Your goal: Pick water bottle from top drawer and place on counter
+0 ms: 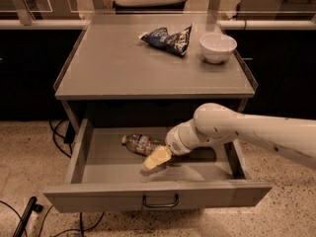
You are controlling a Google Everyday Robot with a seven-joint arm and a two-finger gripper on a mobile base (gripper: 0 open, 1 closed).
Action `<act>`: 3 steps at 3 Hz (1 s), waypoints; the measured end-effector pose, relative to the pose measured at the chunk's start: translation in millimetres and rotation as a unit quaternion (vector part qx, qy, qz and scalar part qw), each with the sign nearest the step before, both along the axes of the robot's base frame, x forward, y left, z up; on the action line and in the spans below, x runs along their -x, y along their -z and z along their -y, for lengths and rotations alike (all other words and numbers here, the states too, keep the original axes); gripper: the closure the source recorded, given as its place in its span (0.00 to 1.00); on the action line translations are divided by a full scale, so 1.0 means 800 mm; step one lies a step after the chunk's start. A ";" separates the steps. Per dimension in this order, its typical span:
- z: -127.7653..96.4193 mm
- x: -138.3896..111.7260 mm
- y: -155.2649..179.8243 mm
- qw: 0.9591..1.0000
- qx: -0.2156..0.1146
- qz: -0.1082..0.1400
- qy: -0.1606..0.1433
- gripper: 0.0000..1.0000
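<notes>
The top drawer (89, 154) stands pulled open below the counter (123, 63). The water bottle (139, 143) lies on its side inside the drawer, left of centre, cap toward the left. My gripper (155, 158) reaches into the drawer from the right on a white arm. Its pale fingers sit just right of and in front of the bottle's near end, low over the drawer floor. Nothing is held in it.
A dark blue snack bag (168, 38) and a white bowl (217, 47) sit at the back right of the counter. Cables (59, 135) lie on the speckled floor at the left. The drawer front has a curved handle (160, 201).
</notes>
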State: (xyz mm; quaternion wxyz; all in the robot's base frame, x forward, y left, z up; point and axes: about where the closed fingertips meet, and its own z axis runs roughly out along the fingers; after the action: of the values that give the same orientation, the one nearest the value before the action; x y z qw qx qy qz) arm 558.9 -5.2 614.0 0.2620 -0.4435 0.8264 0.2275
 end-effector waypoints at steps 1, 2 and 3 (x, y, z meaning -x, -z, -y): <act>0.001 -0.004 0.021 1.000 0.021 0.004 0.012 0.03; 0.001 -0.004 0.021 1.000 0.021 0.004 0.012 0.27; 0.001 -0.004 0.021 1.000 0.021 0.004 0.012 0.49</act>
State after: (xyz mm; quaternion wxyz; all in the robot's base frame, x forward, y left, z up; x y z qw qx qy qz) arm 562.1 -6.2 597.0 0.2588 -0.4399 0.8350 0.2054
